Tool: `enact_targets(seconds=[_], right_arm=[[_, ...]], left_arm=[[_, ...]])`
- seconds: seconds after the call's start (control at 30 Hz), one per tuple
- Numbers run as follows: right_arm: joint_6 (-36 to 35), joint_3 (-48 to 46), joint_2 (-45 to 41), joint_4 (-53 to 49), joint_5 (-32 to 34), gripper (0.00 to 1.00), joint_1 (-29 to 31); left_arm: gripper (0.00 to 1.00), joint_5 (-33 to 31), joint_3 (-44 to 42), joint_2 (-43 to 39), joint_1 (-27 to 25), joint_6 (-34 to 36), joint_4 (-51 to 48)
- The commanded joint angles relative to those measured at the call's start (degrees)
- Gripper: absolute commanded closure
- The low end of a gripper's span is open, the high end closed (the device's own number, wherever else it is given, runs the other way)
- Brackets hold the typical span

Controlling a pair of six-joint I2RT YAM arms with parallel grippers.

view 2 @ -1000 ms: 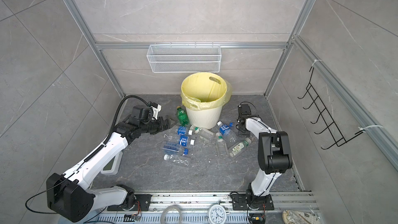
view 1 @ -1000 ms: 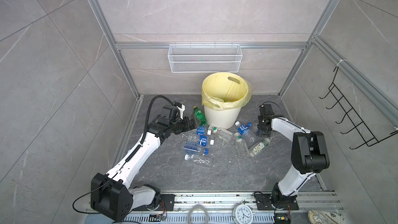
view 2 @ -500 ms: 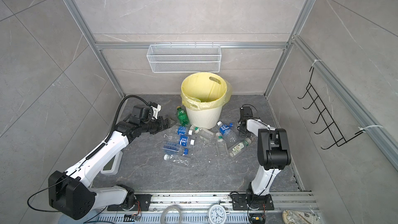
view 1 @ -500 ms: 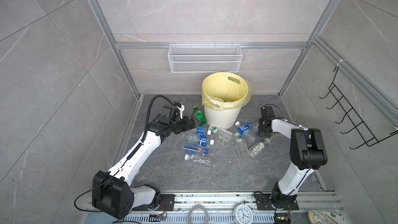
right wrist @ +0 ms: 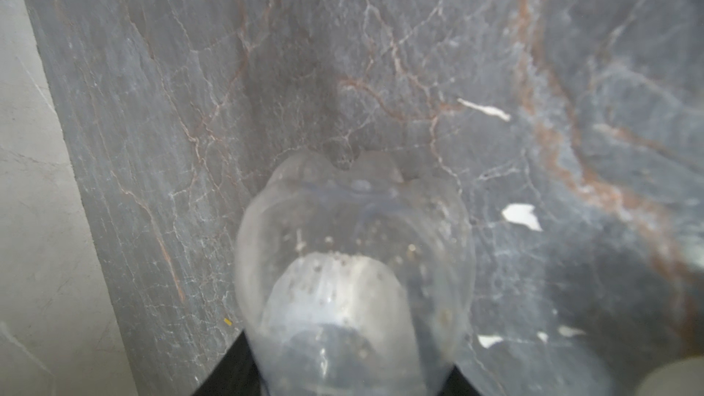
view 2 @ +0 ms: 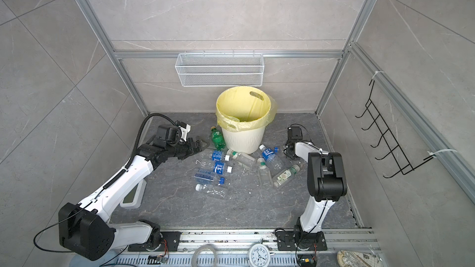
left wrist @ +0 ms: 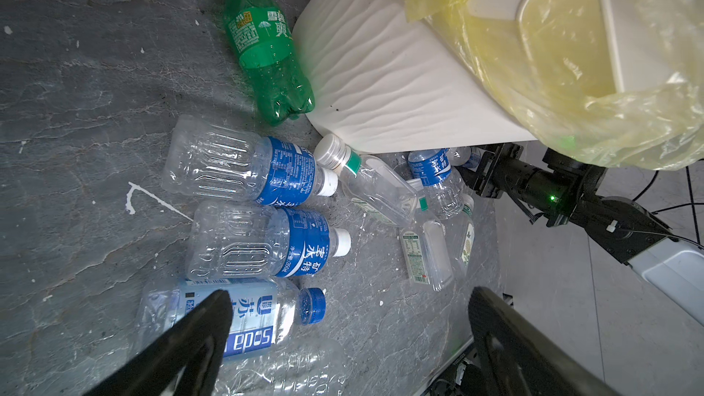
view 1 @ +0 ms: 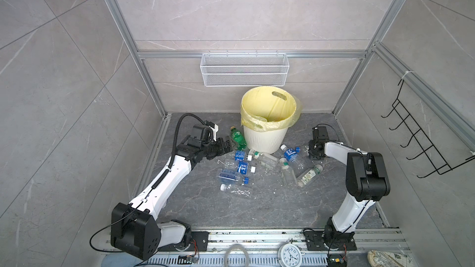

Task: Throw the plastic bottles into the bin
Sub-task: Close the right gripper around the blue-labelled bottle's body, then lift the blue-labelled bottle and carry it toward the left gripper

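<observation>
Ten or so plastic bottles [view 1: 243, 168] lie on their sides on the grey surface [view 1: 205, 206], all close in front of the bin [view 1: 264, 141]. The bin is a round white bucket with wavy ribs and a yellow bag [view 1: 270, 104] inside it. A white wire basket [view 1: 244, 73] hangs on the wall behind and above the bin.

A green bottle [view 1: 237, 138] lies next to the bin on the left arm's side. In the left wrist view its bottom end [left wrist: 285, 104] touches the foot of the bin [left wrist: 381, 70]. Two blue-label bottles [left wrist: 289, 173] lie side by side a little farther from the bin, and a soda bottle [left wrist: 251, 321] with a blue cap lies just past them.

The left claw [view 1: 227, 145] is near the green bottle. Its two fingers [left wrist: 213, 321] are far apart and nothing is between them.

The right claw [view 1: 311, 151] is low on the other side of the bin. In the right wrist view it is clamped on a clear bottle [right wrist: 354, 241], with a black finger pressing on each side. That bottle is blurry.
</observation>
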Motion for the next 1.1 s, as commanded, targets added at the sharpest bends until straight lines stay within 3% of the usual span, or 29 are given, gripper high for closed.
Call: enact_targets(seconds=[0.0,0.37,0.83,1.07], right_arm=[[-3.1,0.9,1.1,2.0,-0.2,0.54,-0.3],[-10.5,1.7,-2.6,6.4,-2.7,0.55,-0.3],[-31.2,6.4,-13.5,0.3,-6.1,0.57,0.8],[-40.0,9.9,-19.7,-6.6,-2.0,0.56,5.4]], left_arm=[[0.0,1.4,1.6,-0.5,0.5,0.2,1.3],[0.0,2.8,1.3,-1.4,0.7,-0.2,2.4],[0.0,8.0,-0.2,-2.2,0.6,-0.9,7.5],[0.0,10.1,-1.0,-3.3,0.2,-0.8,10.5]])
